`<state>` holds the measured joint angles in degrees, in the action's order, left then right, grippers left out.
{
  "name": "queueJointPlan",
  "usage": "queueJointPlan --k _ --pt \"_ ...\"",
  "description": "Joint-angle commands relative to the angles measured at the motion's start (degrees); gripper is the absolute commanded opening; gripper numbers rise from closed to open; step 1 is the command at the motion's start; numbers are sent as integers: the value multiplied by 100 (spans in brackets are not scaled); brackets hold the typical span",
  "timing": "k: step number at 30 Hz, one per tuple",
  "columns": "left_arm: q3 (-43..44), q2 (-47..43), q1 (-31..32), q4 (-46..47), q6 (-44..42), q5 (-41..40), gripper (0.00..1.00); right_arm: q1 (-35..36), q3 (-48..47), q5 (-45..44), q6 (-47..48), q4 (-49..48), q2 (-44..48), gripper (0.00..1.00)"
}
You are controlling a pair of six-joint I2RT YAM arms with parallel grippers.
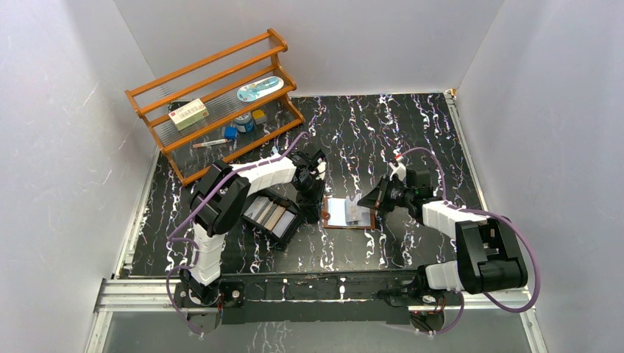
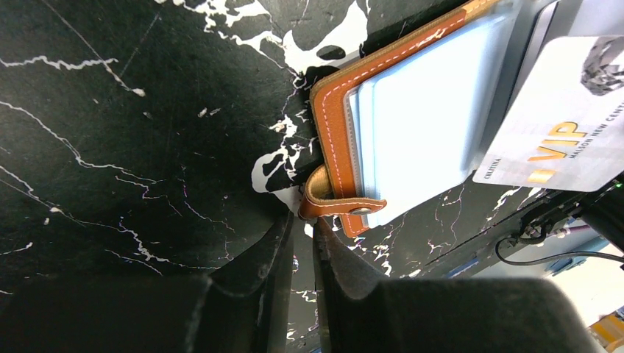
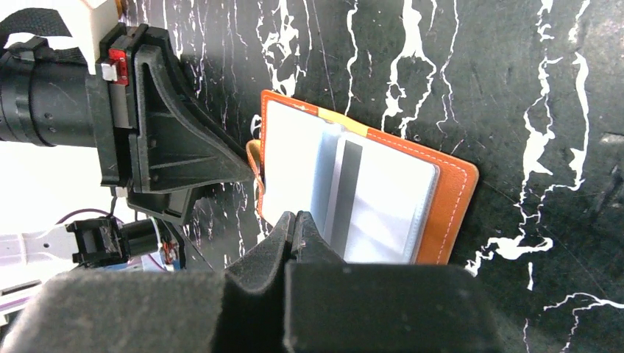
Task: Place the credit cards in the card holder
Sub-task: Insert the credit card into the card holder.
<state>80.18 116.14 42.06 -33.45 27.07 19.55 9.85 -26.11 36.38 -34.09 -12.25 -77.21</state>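
The card holder (image 1: 349, 213) lies open on the black marbled table, brown leather (image 3: 450, 206) around pale clear pockets. A silver-white VIP credit card (image 2: 566, 125) lies on its far half. A card with a dark stripe (image 3: 344, 184) shows in a pocket. More credit cards (image 1: 271, 215) lie in the black tray. My left gripper (image 2: 303, 220) is at the holder's left edge, jaws a narrow gap apart, tips at the snap strap (image 2: 346, 207). My right gripper (image 3: 298, 215) is shut above the holder's inside, over a pocket's rim, nothing visible between its fingers.
The black tray (image 1: 293, 234) sits just left of the card holder, under my left arm. A wooden rack (image 1: 221, 88) with small items stands at the back left. White walls enclose the table on three sides.
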Motion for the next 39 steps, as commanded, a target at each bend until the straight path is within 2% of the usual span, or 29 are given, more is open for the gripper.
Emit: queueJointPlan --k 1,13,24,39 --pt "-43 197 62 -212 -43 -164 16 -30 -89 133 0 -281 183 0" --pt "5 197 65 -247 -28 -153 17 -34 270 -609 16 -696 418 0" --pt "42 215 76 -233 -18 -118 18 -32 563 -335 -373 -1419 77 0" --pt "138 310 126 -220 4 -53 18 -32 939 -278 -768 -1914 -204 0"
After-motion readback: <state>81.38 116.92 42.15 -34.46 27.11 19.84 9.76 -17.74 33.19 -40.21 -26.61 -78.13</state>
